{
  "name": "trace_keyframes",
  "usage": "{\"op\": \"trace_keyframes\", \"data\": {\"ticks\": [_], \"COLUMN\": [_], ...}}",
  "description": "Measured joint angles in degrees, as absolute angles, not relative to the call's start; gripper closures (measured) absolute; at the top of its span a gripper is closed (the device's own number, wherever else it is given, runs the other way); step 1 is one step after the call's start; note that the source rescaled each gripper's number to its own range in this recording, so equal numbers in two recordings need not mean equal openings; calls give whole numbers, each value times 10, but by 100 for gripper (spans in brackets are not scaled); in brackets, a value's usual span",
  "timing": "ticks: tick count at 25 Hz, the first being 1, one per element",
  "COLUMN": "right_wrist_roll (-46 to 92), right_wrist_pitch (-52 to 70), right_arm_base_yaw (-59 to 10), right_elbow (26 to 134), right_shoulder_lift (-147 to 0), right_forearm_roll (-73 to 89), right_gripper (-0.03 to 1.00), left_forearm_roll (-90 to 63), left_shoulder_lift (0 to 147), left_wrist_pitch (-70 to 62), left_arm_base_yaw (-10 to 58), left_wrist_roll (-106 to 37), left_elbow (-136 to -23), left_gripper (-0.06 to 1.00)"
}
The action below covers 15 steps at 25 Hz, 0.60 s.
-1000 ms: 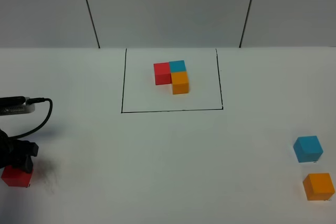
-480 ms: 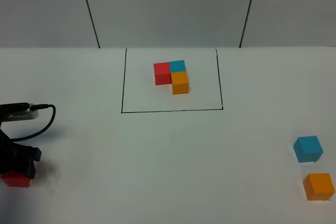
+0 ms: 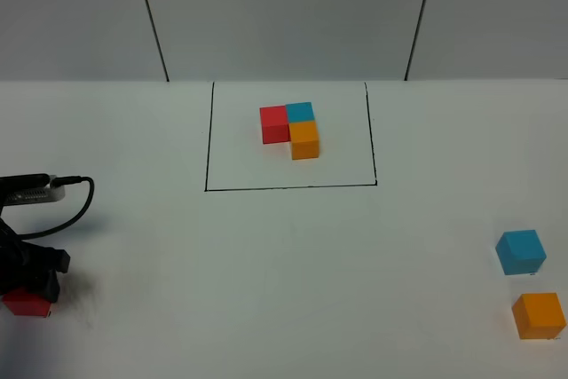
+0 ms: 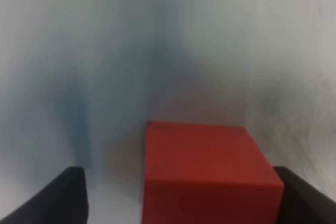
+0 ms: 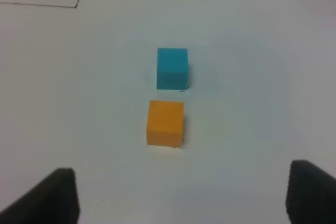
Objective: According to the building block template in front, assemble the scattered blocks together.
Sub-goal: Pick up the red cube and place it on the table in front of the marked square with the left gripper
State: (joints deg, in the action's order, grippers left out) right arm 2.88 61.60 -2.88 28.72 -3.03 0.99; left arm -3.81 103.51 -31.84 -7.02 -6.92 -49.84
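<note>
Red cube [image 4: 210, 174], matte and square-edged, sits between parted fingers [image 4: 58, 198] of the left hand [image 4: 178, 200]; right hand [image 5: 181, 198] also parted.

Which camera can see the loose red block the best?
The left wrist view. There the red block is big and close, sitting between the left gripper's open fingers. The exterior high view shows only a small part of it, tucked under that gripper near the picture's edge. The right wrist view does not show it at all.

high: overlooks whole table [image 3: 284, 264] | left wrist: near, downward | shared: red cube [image 4: 207, 174]
</note>
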Motion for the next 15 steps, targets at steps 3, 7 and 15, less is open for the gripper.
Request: {"op": "trace_keyframes", "data": {"ticks": [3,7,15], "right_wrist_roll": [29,29,29], "right_wrist_pitch": [616,616,616], "right_arm_base_yaw": [-29,-29,-29], "right_elbow": [287,287,287], "right_shoulder_lift": [-30,-30,-30], "right_forearm_roll": [10,10,10], "right_gripper": [33,33,33], "left_forearm_roll": [-38,-38,-38], "left_shoulder_lift": [1035,1035,1035], "left_wrist_pitch": [-318,-318,-312], "left_arm_base_yaw": [-70,-70,-70], "left_wrist_roll": [-68,-68,-68], "left_elbow": [-498,-498,-498], "left_gripper": [32,75,94]}}
